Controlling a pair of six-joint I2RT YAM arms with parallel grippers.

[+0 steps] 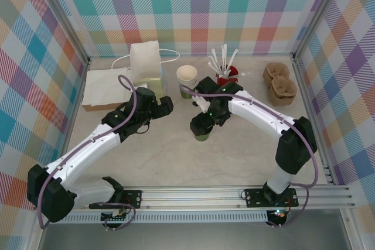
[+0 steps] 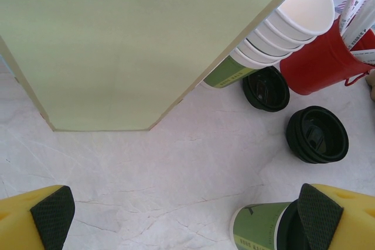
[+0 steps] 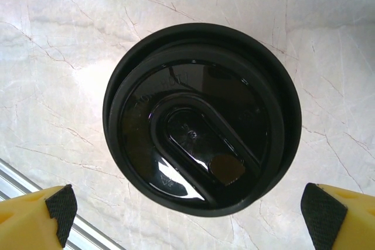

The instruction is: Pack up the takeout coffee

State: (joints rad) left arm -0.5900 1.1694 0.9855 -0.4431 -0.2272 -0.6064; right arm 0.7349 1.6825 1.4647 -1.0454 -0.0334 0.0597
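Observation:
The takeout coffee (image 1: 202,136) stands upright mid-table, a pale green cup with its black lid (image 3: 202,118) on. My right gripper (image 1: 201,125) hovers directly over it, open; in the right wrist view the lid sits centred between and beyond the spread fingertips (image 3: 58,206), untouched. The left wrist view catches the same cup (image 2: 258,226) at the bottom right, partly behind a finger pad (image 2: 319,212). My left gripper (image 1: 165,107) is open to the left of the cup, with only bare marble between its fingers.
A white paper bag (image 1: 145,62) with a pale green side (image 2: 146,45) stands at the back left, beside flat brown paper (image 1: 105,89). A stack of empty cups (image 1: 187,77), two loose black lids (image 2: 266,89), the red cup of white sticks (image 1: 225,76) and brown pulp trays (image 1: 280,83) line the back.

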